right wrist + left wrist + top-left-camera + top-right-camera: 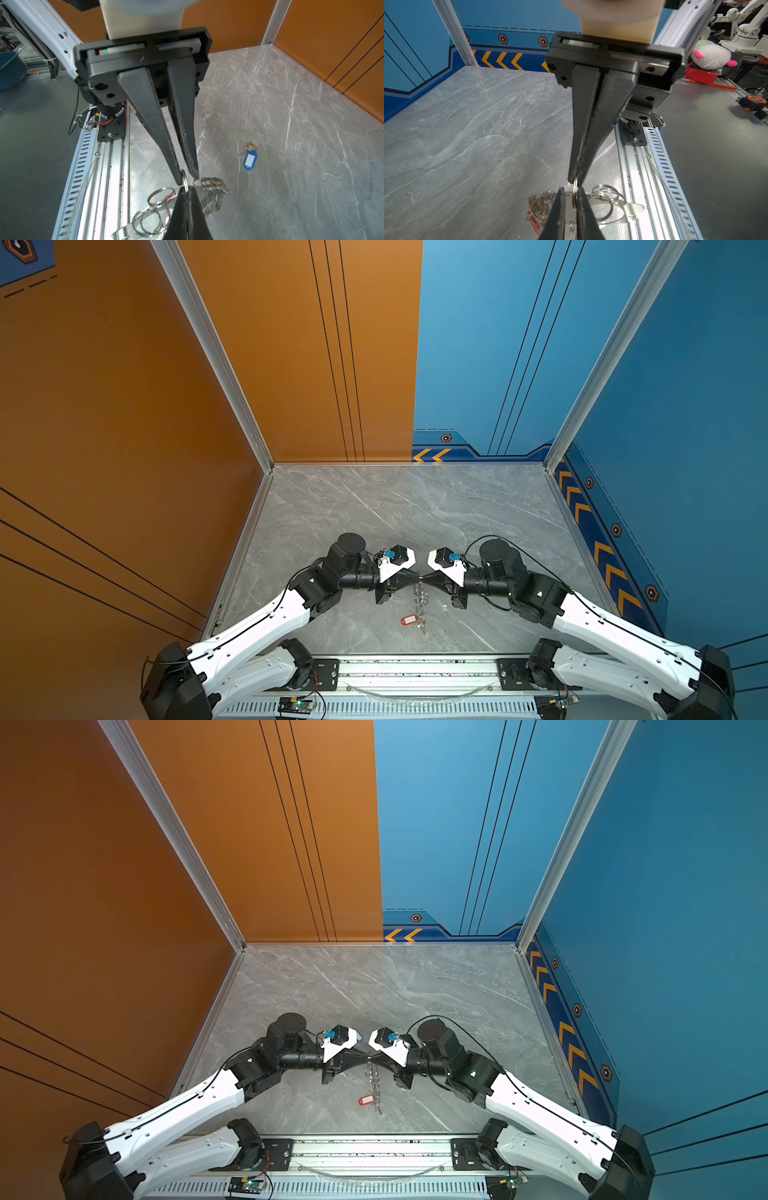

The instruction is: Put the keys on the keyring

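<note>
Both white-and-black arms reach inward and level, so the black-fingered left hand (417, 577) and right hand (427, 577) meet tip to tip at mid-scene above the table, each pinched on the same small ring.

Blue-tagged key (249, 154) on marble tabletop (291, 124)

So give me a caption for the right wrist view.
Both grippers pinch one split ring above the keyring cluster; blue-tagged key lies apart.

Both grippers' fingers (415, 578) tip-to-tip, keyring (419, 599) apparently dangling between.
</note>
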`<state>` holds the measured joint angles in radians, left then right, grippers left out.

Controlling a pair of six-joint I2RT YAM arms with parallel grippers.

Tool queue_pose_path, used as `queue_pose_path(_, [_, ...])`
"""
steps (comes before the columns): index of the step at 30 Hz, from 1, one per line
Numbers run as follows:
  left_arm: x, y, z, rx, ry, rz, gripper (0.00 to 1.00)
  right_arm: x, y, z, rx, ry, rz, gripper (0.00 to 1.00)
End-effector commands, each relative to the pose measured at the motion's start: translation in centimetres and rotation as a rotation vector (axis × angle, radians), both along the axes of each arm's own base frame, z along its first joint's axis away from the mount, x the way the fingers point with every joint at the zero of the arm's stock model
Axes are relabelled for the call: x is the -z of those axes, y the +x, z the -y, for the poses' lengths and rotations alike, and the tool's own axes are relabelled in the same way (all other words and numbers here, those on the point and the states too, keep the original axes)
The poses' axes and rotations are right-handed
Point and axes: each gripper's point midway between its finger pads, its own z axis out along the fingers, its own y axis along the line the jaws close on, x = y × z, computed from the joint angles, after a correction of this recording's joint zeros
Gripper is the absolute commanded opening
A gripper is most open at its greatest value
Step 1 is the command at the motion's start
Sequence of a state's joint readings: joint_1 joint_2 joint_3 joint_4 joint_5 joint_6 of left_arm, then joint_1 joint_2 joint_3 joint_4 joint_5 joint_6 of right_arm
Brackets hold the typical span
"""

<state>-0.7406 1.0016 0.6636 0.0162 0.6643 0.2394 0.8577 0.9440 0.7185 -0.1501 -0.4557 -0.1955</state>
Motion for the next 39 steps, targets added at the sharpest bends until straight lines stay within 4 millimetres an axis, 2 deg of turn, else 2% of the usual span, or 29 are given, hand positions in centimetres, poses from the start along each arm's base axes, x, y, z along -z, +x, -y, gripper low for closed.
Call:
queue_pose_path(1, [-0.4,-0.3,0.3,0.032,0.002,-0.007,0.16,-1.8,0.1,0.0,0.004,0.04,0.052,0.0])
queue_pose_path(4, [-0.2,-0.3,0.3,0.036,0.008,-0.015,0.16,-1.9,0.2,0.1,0.009,0.047,0.052,0.0])
queue_pose_path(7, [-0.3,-0.3,0.4,0.039,0.002,-0.014,0.09,-1.9,0.1,0.1,0.005,0.054,0.048,0.0])
queue_pose_path(14, [-0.8,-0.3,0.3,0.036,-0.02,-0.007,0.0,-1.6,0.1,-0.1,0.003,0.052,0.043,0.0])
queue_pose_path(18, [-0.6,-0.1,0.2,0.02,-0.015,-0.003,0.0,-1.5,0.3,0.1,0.017,0.056,0.047,0.0])
queue_pose_path(23, [-0.3,0.5,-0.2,-0.022,-0.008,0.027,0.0,-2.7,0.6,1.6,0.07,0.149,0.083,0.27])
queue_pose_path(26, [-0.3,0.5,-0.5,-0.039,-0.02,0.053,0.0,-3.8,1.1,2.7,0.127,0.226,0.112,0.36])
queue_pose_path(29, [-0.2,0.6,-0.6,-0.054,-0.017,0.073,0.0,-4.0,2.1,3.2,0.187,0.237,0.12,0.39])
queue_pose_path(33, [0.0,1.1,-0.6,-0.094,0.011,0.131,0.0,-3.1,3.8,3.3,0.255,0.197,0.103,0.4])
queue_pose_path(36, [0.5,1.1,-0.7,-0.108,0.04,0.197,0.0,-2.6,4.1,2.9,0.253,0.184,0.078,0.42])
queue_pose_path(39, [0.9,1.5,-0.9,-0.151,0.051,0.271,0.0,-2.1,4.5,2.8,0.269,0.174,0.061,0.48])
